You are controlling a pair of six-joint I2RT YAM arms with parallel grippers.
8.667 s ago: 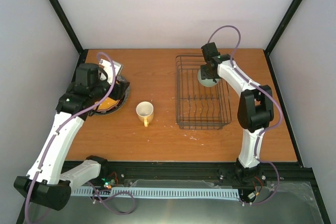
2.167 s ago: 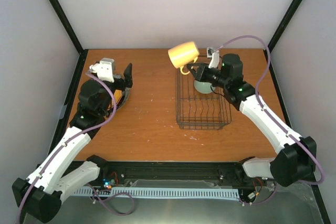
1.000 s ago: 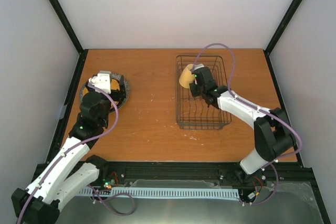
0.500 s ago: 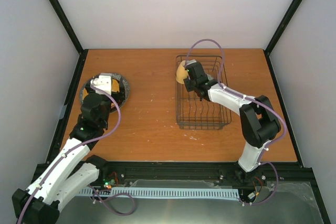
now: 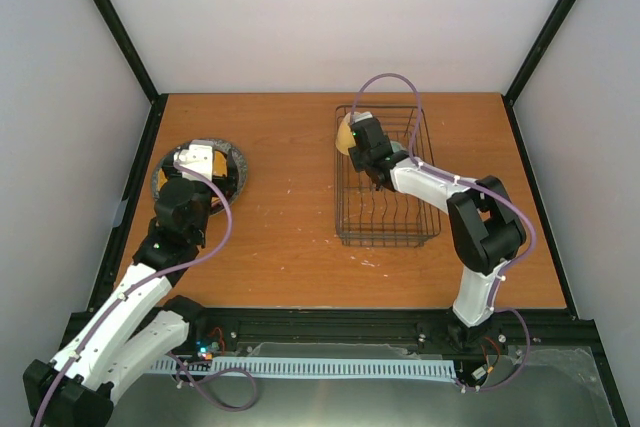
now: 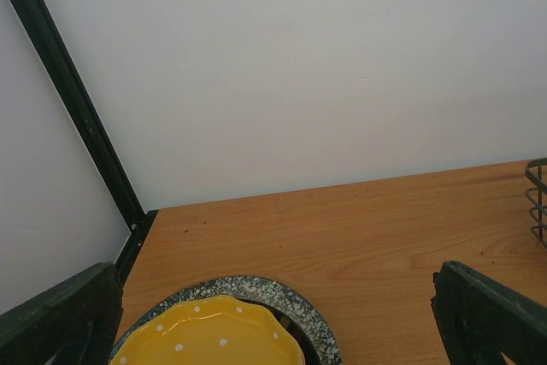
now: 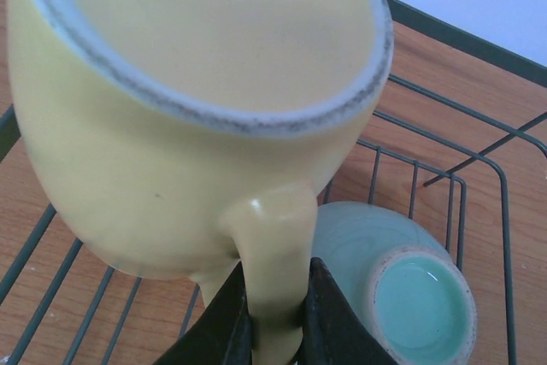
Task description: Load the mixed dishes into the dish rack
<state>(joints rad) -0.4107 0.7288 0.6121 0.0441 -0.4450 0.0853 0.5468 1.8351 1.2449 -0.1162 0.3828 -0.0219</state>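
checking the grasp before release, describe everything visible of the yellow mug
The yellow mug is glossy, ceramic-looking, pale yellow with a greyish speckled rim and one handle. It is tilted, mouth toward the wrist camera, over the dish rack's far left corner. The right gripper is shut on its handle. The green bowl lies upturned beside it; contact unclear.

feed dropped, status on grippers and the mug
Right gripper shut on yellow mug handle, mug tilted over dish rack. Green bowl inverted in rack beside it. Left gripper open, above plate stack.
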